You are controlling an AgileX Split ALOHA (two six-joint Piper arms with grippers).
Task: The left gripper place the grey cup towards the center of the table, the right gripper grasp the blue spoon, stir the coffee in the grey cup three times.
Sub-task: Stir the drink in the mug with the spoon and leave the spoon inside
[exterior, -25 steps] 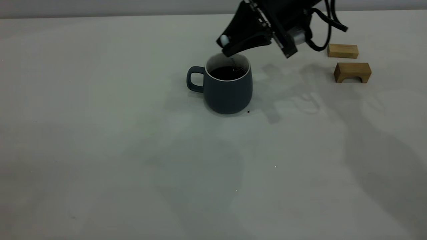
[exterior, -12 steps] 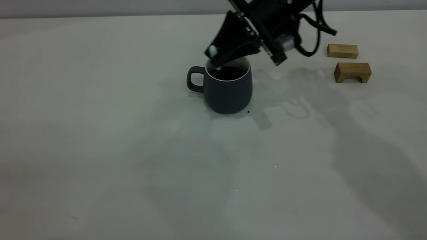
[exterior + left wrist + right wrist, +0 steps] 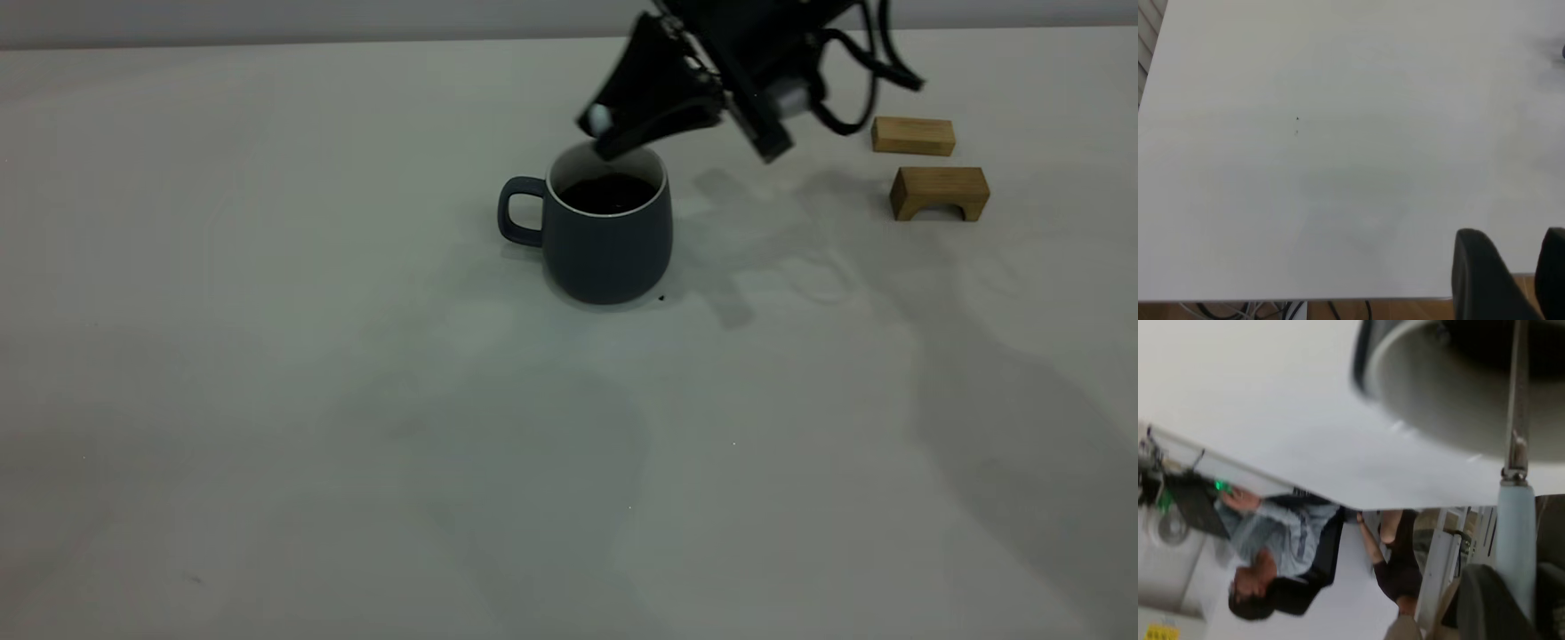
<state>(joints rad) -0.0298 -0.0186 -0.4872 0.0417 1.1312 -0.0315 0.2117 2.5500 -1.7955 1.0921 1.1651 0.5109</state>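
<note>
Coffee [image 3: 607,193] fills the grey cup [image 3: 597,233]; above the cup's far rim the right gripper [image 3: 613,133] pinches the blue spoon [image 3: 1516,540], its metal neck reaching down into the cup. The left gripper [image 3: 1511,267], away from the cup, has its fingers slightly parted.

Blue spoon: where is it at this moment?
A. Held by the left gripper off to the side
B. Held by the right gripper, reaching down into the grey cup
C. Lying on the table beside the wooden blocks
B: the right gripper grips the blue spoon by its handle, metal neck running into the grey cup.
</note>
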